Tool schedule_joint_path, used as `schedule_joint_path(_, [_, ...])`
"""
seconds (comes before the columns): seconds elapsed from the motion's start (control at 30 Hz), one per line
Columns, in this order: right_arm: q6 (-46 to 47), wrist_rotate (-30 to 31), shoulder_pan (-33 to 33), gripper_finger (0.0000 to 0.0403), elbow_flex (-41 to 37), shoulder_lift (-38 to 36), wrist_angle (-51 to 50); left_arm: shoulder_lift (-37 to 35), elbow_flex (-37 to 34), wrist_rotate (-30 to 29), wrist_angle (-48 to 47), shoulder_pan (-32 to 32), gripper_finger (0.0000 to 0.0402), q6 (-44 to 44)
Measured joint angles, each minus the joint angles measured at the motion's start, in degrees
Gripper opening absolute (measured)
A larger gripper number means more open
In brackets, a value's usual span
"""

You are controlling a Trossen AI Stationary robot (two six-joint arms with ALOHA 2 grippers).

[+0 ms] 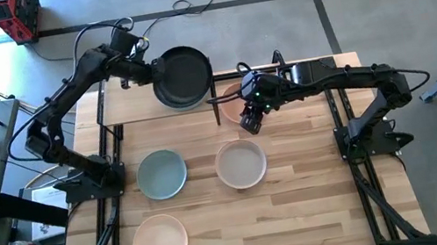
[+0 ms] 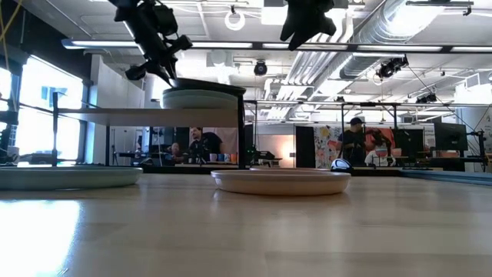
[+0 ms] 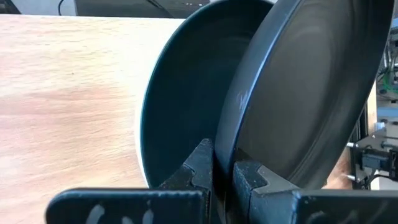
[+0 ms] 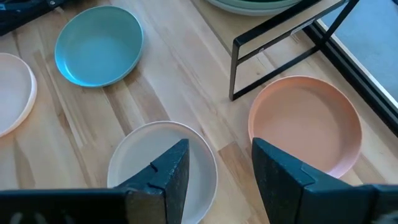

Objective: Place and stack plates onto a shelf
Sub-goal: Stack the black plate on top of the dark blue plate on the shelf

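Over the shelf (image 1: pixel 143 99) at the tabletop's far edge, a black plate (image 1: pixel 182 77) is held by its rim in the left gripper (image 1: pixel 143 67), fingers clamped on it, just above a stack already on the shelf; in the left wrist view a second black plate (image 3: pixel 180 99) is seen directly beneath the held one (image 3: pixel 311 93), and the low view shows a pale plate (image 2: pixel 196 98) lower in that stack; the exact stack count cannot be told. The right gripper (image 1: pixel 251 122) is held above the tabletop (image 1: pixel 302 197) near the shelf's right end, fingers apart and empty. Judged partway done: four plates are left on the tabletop; blue-grey plate (image 1: pixel 161 173) and beige plate (image 1: pixel 240 163) mid-table, cream-peach plate (image 1: pixel 159 242) near the front edge, salmon pink plate (image 4: pixel 306 121) beside the shelf's black post (image 4: pixel 235 68), mostly hidden by the right arm in the high view and shown clearly only by the right wrist view.
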Motion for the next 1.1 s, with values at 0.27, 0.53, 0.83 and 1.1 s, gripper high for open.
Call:
schedule_joint_path(0.27, [-2.53, -0.46, 0.00, 0.0154, 0.00, 0.00, 0.00, -0.29, 0.00, -1.48, -3.13, 0.00, 0.0008, -1.03])
schedule_joint_path(0.53, [-3.87, -0.63, 0.00, 0.0154, 0.00, 0.02, -0.02, -0.14, 0.00, -1.94, -3.69, 0.76, 0.0008, -1.69])
schedule_joint_path(0.83, [-3.83, -0.61, -0.25, 0.0154, 0.00, 0.02, -0.02, -0.14, 0.00, -2.22, -3.85, 0.70, 0.0034, -0.60])
schedule_joint_path(1.1, [-3.60, -0.59, -0.25, 0.0154, 0.00, 0.02, -0.02, -0.14, 0.00, -2.64, -3.86, 0.68, 0.0075, -0.62])
